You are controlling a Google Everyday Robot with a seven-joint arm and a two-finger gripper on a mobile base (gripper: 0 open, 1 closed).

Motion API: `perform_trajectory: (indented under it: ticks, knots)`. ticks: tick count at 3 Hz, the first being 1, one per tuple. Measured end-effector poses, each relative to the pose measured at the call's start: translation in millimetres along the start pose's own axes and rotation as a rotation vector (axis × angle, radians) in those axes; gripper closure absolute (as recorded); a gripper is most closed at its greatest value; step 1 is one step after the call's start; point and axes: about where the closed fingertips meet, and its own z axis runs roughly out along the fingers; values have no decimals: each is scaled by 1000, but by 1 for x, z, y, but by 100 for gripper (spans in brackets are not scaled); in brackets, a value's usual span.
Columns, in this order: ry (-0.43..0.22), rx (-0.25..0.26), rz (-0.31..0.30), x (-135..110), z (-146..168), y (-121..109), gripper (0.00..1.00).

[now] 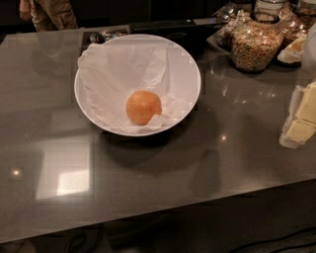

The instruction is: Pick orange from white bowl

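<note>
The orange (143,106) lies inside the white bowl (190,74), low and towards its near side, resting on crumpled white paper (118,69) that lines the bowl. The bowl stands on a glossy grey counter (148,173), left of centre. My gripper (299,118) shows as a pale cream and white shape at the right edge of the view. It is well to the right of the bowl, apart from it, and holds nothing that I can see.
Glass jars of cereal (256,44) stand at the back right on a tray. A dark tray or box (163,27) sits behind the bowl. A person (48,12) stands beyond the counter's far left. The counter's near edge runs along the bottom.
</note>
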Motion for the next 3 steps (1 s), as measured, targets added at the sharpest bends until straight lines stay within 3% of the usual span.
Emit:
perform_trajectory:
  ticks: [1, 2, 3]
  knots:
    - [-1, 1, -1, -1, 0, 0, 0]
    - [-30, -19, -51, -31, -3, -6, 0]
    - [-46, -52, -142, -69, -2, -9, 0]
